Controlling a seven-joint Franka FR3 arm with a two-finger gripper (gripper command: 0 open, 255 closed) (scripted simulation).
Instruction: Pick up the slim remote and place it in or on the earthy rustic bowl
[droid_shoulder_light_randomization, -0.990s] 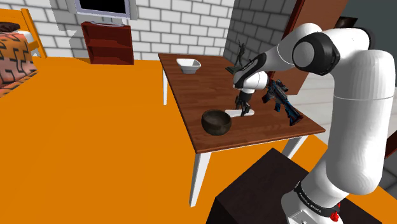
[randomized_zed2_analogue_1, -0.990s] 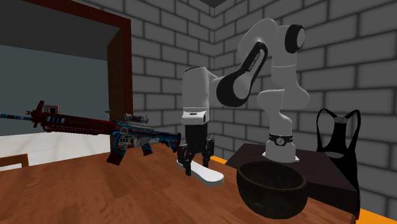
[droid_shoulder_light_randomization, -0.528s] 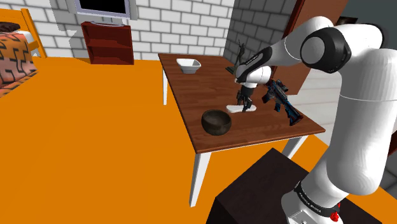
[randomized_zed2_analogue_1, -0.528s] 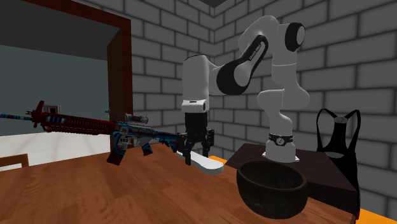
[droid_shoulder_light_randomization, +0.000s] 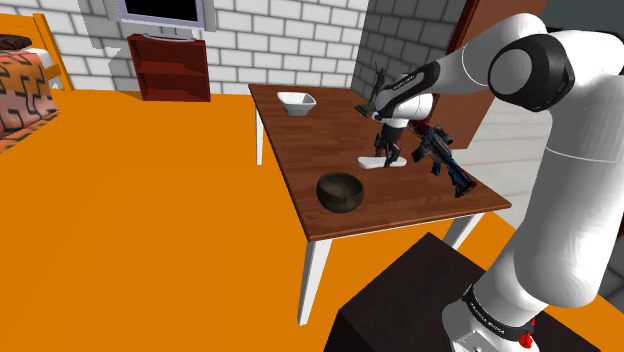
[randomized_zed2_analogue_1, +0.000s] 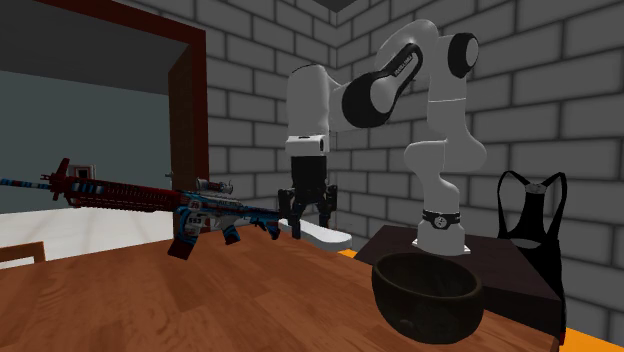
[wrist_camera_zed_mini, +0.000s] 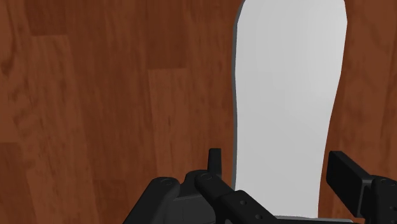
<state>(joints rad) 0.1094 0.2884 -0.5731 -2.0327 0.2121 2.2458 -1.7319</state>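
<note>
The gripper (randomized_zed2_analogue_1: 309, 226) is clamped on the slim remote (randomized_zed2_analogue_1: 332, 238) near its middle, holding it clear of the desk (randomized_zed2_analogue_1: 150, 300), above and beyond the dark bowl (randomized_zed2_analogue_1: 427, 293). Here's the danger: that middle grip leaves both ends hanging out unsupported, so a quick swing could twist it between the fingers or let it slip. The remote is a smooth, plain white slab with rounded ends and a thin grey edge. The bowl is deep, round, nearly black and rough-looking. If the carry is too low, the tip clips the bowl's rim.
</note>
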